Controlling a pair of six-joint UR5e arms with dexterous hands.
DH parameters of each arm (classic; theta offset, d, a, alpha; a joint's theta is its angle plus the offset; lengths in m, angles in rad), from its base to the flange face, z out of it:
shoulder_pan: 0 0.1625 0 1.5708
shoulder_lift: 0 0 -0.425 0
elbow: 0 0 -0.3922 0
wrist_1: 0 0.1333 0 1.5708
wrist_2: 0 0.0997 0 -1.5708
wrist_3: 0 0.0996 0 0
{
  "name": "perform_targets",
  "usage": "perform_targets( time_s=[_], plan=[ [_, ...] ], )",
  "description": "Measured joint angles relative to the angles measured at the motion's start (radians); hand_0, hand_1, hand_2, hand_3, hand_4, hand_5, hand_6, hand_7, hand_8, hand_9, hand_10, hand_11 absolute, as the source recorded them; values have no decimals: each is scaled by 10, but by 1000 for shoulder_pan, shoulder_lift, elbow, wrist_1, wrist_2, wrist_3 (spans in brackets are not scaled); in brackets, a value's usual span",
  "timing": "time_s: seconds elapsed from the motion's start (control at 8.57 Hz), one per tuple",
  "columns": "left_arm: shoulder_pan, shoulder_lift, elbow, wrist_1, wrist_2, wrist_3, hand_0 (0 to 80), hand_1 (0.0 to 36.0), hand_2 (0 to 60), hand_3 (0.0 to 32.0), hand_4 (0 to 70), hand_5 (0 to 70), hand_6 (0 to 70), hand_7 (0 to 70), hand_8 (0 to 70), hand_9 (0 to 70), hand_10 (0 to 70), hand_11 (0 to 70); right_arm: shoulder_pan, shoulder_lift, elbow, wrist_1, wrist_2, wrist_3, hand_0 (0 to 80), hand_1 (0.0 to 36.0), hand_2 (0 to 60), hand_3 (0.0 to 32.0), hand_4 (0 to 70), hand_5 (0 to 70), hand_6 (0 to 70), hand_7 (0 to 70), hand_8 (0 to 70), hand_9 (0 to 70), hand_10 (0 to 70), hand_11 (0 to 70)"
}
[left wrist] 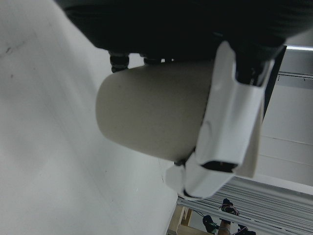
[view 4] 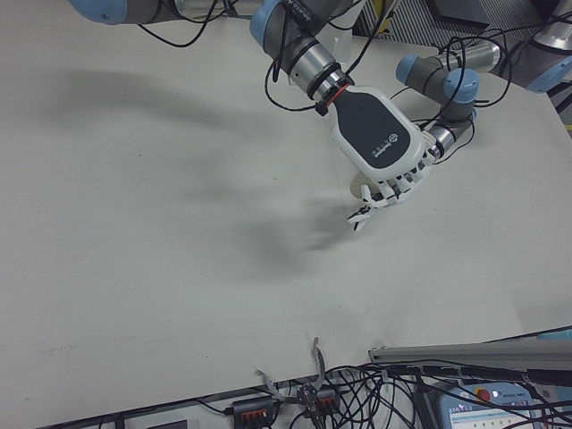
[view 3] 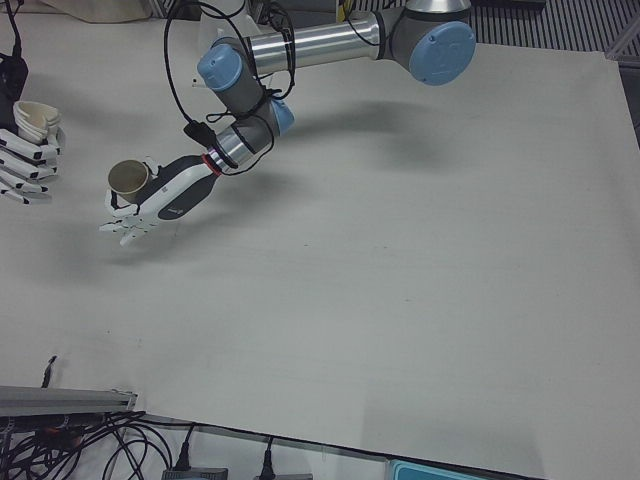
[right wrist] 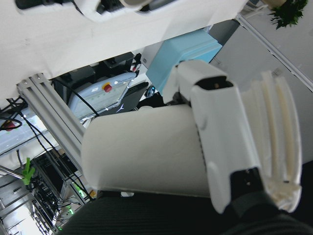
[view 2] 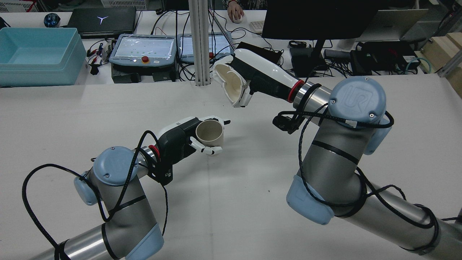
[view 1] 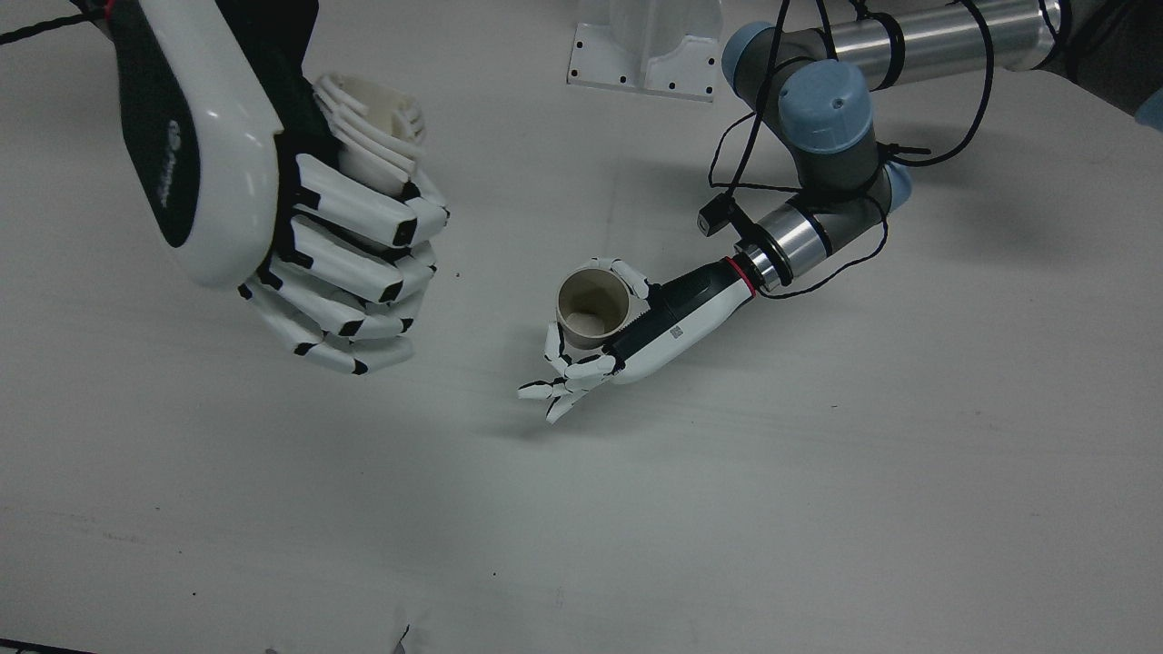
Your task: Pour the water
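My left hand [view 1: 627,336] is shut on a beige cup [view 1: 592,304] that stands upright, mouth up, low over or on the white table [view 1: 818,472]. It also shows in the rear view [view 2: 180,139] with the cup [view 2: 210,135], and in the left-front view [view 3: 165,198]. My right hand [view 1: 318,236] is raised high, shut on a white cup [view 1: 372,113] that is tipped on its side. In the rear view that cup [view 2: 232,85] opens toward the camera, above and to the right of the beige cup. The hand views show the beige cup [left wrist: 151,115] and the white cup [right wrist: 142,152] close up.
A white pedestal base [view 1: 645,54] stands at the table's robot side. Beyond the table's far edge are a teal bin [view 2: 36,54], teach pendants [view 2: 144,50] and an aluminium post [view 2: 200,43]. Cables lie below the operators' edge [view 4: 304,393].
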Motion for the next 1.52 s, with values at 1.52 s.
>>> perform_targets(
  time_s=[1.52],
  plan=[
    [-371,378,-104,-245,192,-16,679,360,581,0,344,700,101,137,16,13,41,87,579,-655,-6,569,-126,749,724,360,600,0,158,480,386,465,305,413,286,449]
  ],
)
